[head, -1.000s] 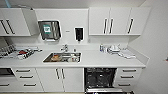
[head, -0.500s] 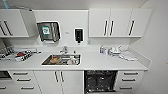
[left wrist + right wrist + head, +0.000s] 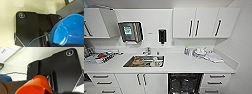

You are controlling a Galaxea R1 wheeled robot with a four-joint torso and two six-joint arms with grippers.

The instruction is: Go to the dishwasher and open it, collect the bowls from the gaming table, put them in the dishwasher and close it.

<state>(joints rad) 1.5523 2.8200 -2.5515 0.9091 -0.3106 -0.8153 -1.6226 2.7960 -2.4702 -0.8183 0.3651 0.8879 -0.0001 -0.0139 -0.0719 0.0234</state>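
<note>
Now, progress: dishwasher [image 3: 184, 83] under the counter's right half already open, dark racks showing; bowls collected, loading and closing left, by the look of it.
Blue bowl [image 3: 70, 31]: large and close before the left wrist camera, apparently carried by that arm.
Orange bowl [image 3: 34, 86]: likewise close before the right wrist camera.
Left claw: fingers not made out; clenched or released, cannot tell.
Right claw: same, cannot tell.
Counter [image 3: 184, 65]: sink [image 3: 144, 61] near its middle.
</note>
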